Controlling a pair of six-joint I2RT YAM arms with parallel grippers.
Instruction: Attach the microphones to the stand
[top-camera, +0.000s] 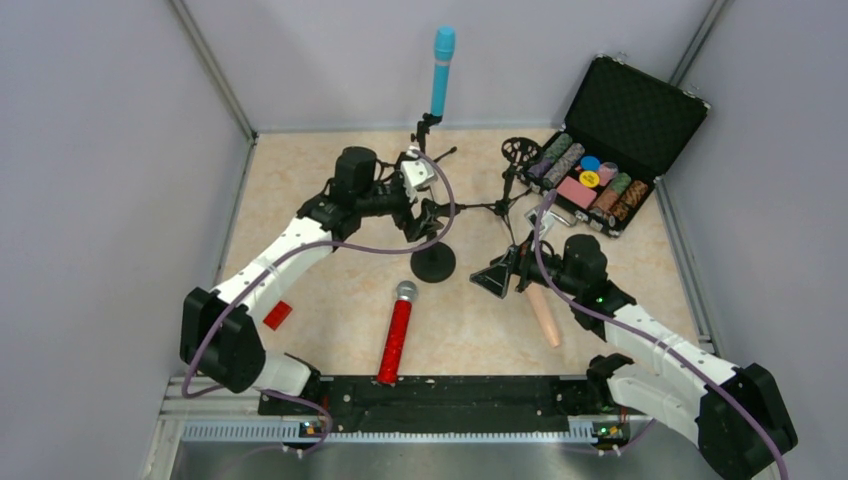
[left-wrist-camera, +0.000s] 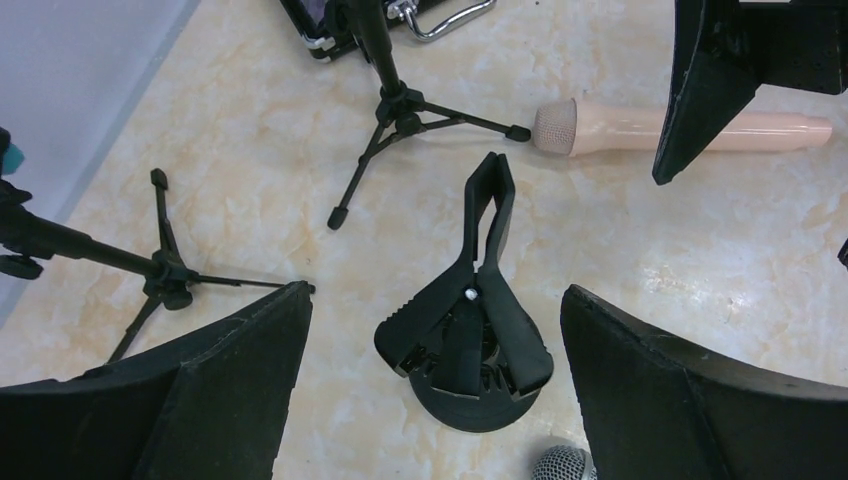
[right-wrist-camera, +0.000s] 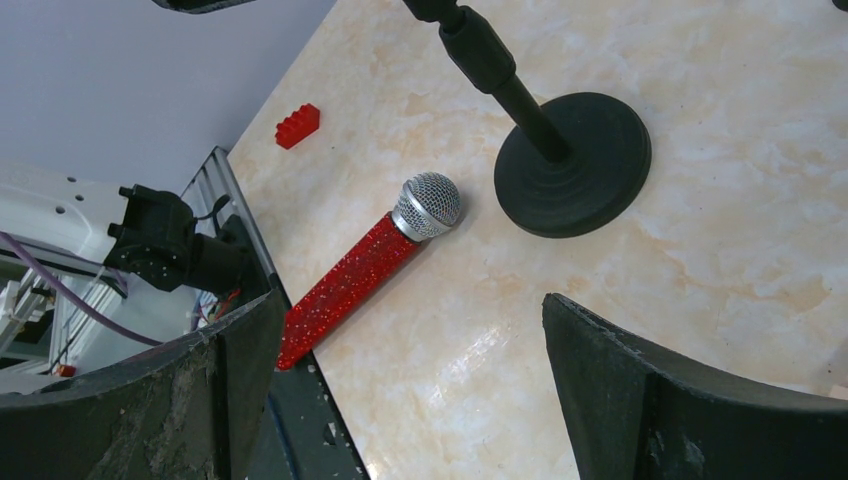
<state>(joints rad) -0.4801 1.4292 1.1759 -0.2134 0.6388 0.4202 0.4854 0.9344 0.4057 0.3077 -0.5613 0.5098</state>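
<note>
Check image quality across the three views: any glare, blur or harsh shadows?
Top external: even, diffuse light, soft shadows, the teal microphone sharp. Left wrist: mild sheen on the table, the stand clip in focus, the left fingers nearly black. Right wrist: the red microphone crisp, its glitter sparkling, no blown-out glare.

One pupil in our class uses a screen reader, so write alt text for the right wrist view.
A glittery red microphone lies flat on the marbled table, its silver mesh head near a stand's round black base. A red toy brick lies beyond; open jaws frame the bottom corners.
</note>
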